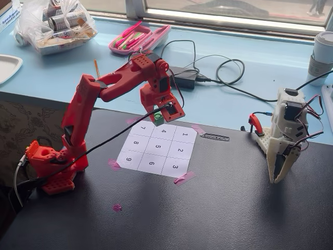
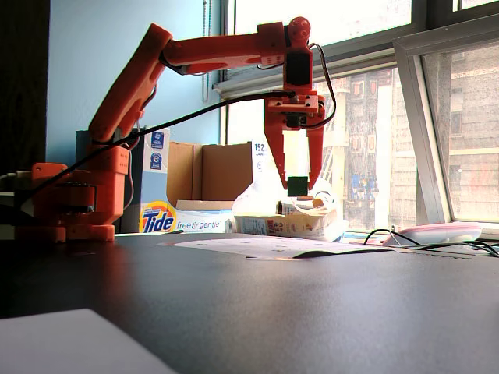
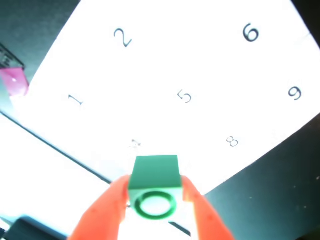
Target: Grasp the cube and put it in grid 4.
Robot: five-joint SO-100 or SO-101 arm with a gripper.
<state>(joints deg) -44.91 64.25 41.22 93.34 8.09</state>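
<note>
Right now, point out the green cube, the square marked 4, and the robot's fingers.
green cube [image 3: 154, 172], wrist view, on its side face.
square marked 4 [image 1: 164, 131], a fixed view, on the printed digit.
fingers [image 3: 102, 212], wrist view, on the left orange finger.

Setting: informal hobby/home workspace by a window, not a formal lab. Evidence:
- Dark bench [image 1: 218, 208] pushed against a light blue sill [image 1: 250, 62] under a window [image 2: 437, 140] w/ city buildings outside.
- Household clutter on sill: Tide detergent box [image 2: 156, 214], cardboard boxes [image 2: 210, 171], plastic bag of cans [image 1: 54, 26], pink tray of pens [image 1: 138, 37], paper cup [image 1: 321, 54].
- Robotics gear: red 3D-printed arm [image 1: 99, 104], white second arm [image 1: 286, 135], power adapter w/ loose cables [image 1: 184, 78].
- Paper number sheet [image 1: 156, 148] fixed w/ pink tape [image 1: 183, 178].
</note>
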